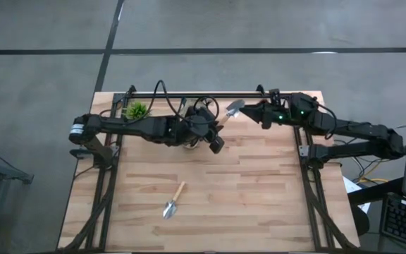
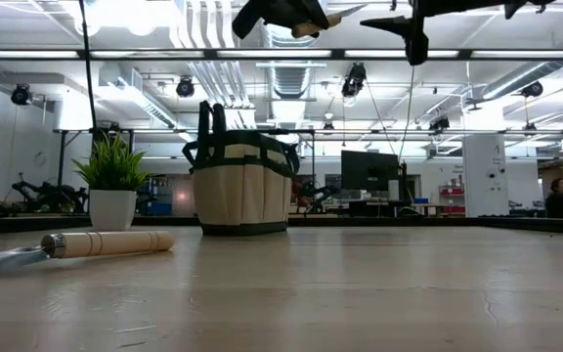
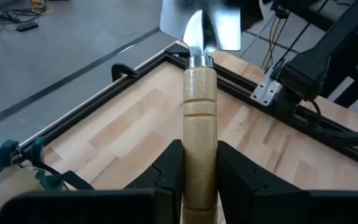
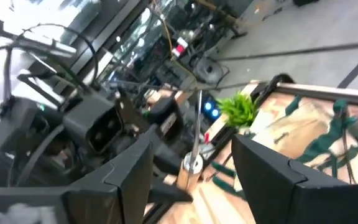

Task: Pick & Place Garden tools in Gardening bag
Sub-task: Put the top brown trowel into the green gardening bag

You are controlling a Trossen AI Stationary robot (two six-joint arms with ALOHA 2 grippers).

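Observation:
My left gripper is shut on a trowel with a light wooden handle and holds it high above the table, blade toward the right arm. My right gripper is open; its fingers stand on either side of the trowel's blade without touching it. The beige gardening bag with dark trim stands upright on the table, mostly hidden under the left arm in the high view. A second trowel lies flat on the table near the front. My left gripper pinches the trowel's wooden handle between its two fingers, on the half away from the blade. The fingers lie along the handle, roughly level. The trowel is lifted clear of the table, and its blade sticks out ahead of the fingers toward the table's right.
A small green potted plant stands at the far left of the table, beside the bag. A black rail runs along the far edge. Bare wood lies around the second trowel across the near half.

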